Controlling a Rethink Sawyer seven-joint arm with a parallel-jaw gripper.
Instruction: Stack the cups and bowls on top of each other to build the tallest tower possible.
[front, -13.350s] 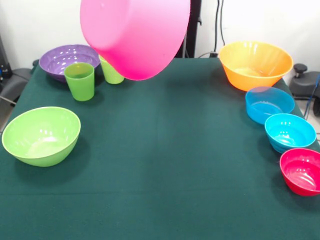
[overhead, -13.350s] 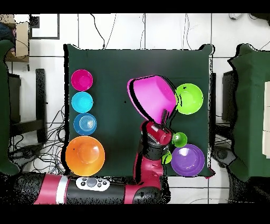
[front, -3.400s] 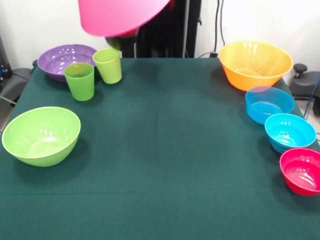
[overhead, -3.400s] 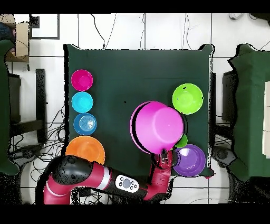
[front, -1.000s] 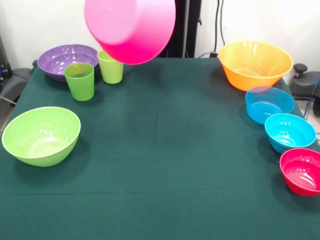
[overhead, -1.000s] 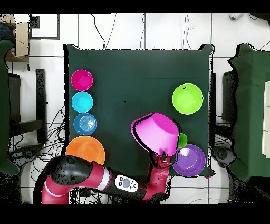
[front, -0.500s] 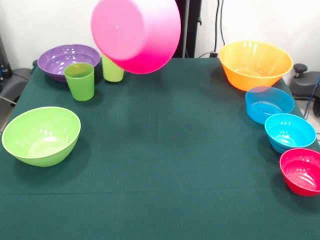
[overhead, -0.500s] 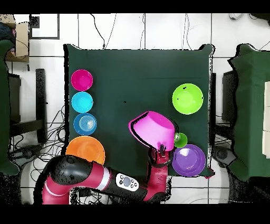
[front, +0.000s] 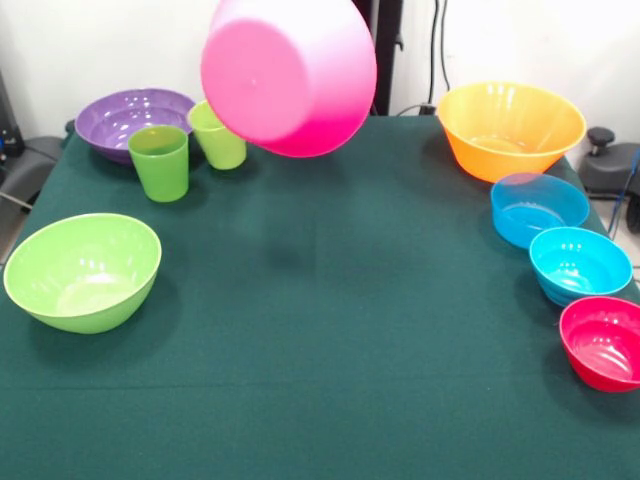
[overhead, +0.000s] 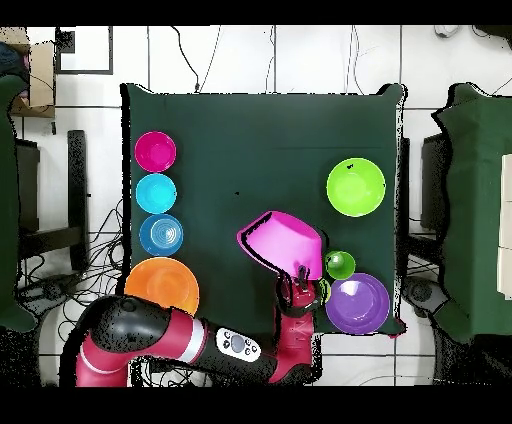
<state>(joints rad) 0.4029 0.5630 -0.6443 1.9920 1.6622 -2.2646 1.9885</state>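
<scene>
A large pink bowl (front: 290, 75) hung tilted at upper centre, bottom facing the camera, apparently carried for upside-down stacking. The gripper (overhead: 300, 283) held its rim, fingers closed on it. Other bowls lined both table (front: 330, 300) edges, seemingly awaiting stacking.

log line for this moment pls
gripper: shut on pink bowl | bowl: airborne, tilted, base toward front camera | stack: not started

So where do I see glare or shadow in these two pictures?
Front view: white glare spots sit inside the lime-green bowl and the orange bowl, and a faint soft shadow lies on the table below the raised pink bowl. Overhead view: flat light, no clear shadow.
</scene>
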